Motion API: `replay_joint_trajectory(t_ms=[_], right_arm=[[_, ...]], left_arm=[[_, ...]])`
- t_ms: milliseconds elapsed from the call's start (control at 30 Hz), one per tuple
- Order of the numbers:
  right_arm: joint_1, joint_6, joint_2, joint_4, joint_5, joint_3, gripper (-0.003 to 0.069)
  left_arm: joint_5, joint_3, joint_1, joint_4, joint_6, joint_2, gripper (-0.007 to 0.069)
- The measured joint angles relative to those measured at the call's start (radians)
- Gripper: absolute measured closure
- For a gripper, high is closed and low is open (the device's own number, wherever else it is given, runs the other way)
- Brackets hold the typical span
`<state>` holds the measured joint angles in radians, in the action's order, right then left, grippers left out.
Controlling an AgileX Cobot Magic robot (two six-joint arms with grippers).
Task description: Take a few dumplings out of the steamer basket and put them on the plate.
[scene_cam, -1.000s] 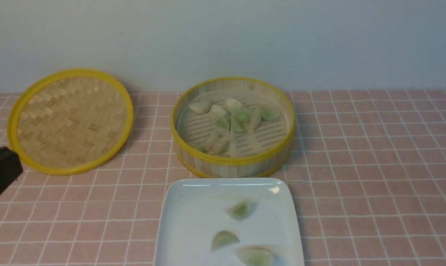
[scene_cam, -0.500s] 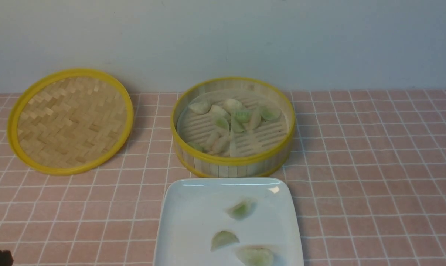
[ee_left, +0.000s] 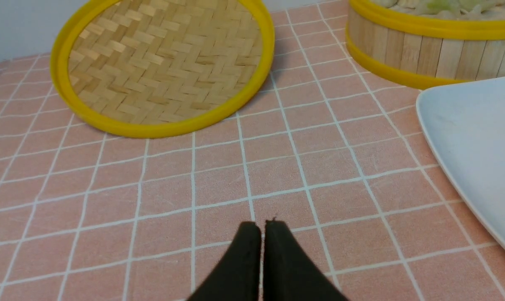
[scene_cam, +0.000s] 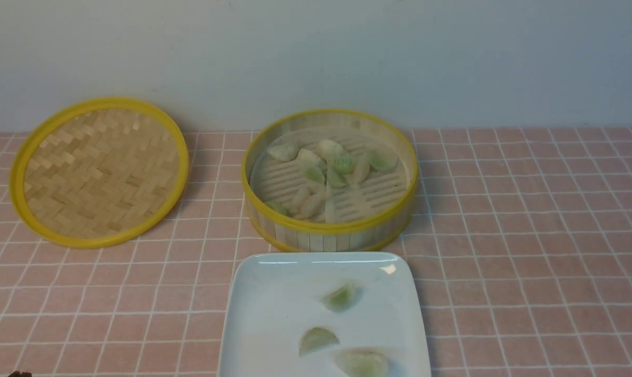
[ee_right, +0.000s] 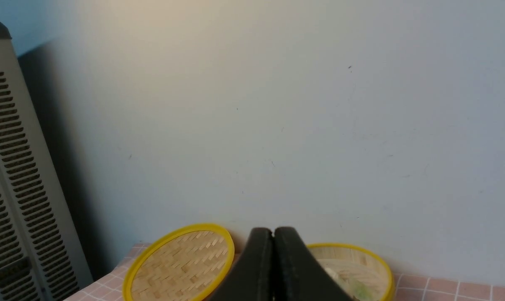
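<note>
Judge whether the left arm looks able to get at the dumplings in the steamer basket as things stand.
Probably yes. The steamer basket is uncovered, its lid set aside to the left, and nothing stands over the dumplings. The left gripper, fingers shut and empty, sits low over bare tablecloth, so it must lift over the wall and open.

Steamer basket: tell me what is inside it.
The round bamboo steamer basket holds about ten pale, green-tinted crescent dumplings clustered on its slatted floor. Its near wall hides the front strip of floor, so more could lie there.

Three dumplings (scene_cam: 340, 297) on one plate (scene_cam: 263, 314), about ten in one steamer basket (scene_cam: 329, 230), one lid (scene_cam: 100, 170).
</note>
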<state>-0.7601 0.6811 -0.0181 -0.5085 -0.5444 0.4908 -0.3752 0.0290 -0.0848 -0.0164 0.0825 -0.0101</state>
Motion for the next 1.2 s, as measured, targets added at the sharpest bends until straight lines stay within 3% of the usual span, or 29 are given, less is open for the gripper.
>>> replay_joint_trajectory(t_ms=[767,933,967,1033,1200], right_arm=[[0.0,-0.011,0.0,0.019,-0.001,0.0,0.0673],[0.0,-0.205,0.0,0.185,0.0,0.0,0.0673],[0.0,-0.305,0.0,0.287,0.004,-0.001,0.0673],[0.0,-0.415,0.0,0.378,0.016,-0.006,0.0673],[0.0,-0.557,0.0,0.509,0.065,-0.035,0.0673]], left_arm=[[-0.003,0.0,0.0,-0.002,-0.001,0.0,0.0631],[-0.003,0.0,0.0,-0.002,-0.001,0.0,0.0631],[-0.003,0.0,0.0,-0.002,-0.001,0.0,0.0631],[-0.003,0.0,0.0,-0.002,-0.001,0.0,0.0631],[-0.004,0.0,0.0,-0.002,-0.001,0.0,0.0631]])
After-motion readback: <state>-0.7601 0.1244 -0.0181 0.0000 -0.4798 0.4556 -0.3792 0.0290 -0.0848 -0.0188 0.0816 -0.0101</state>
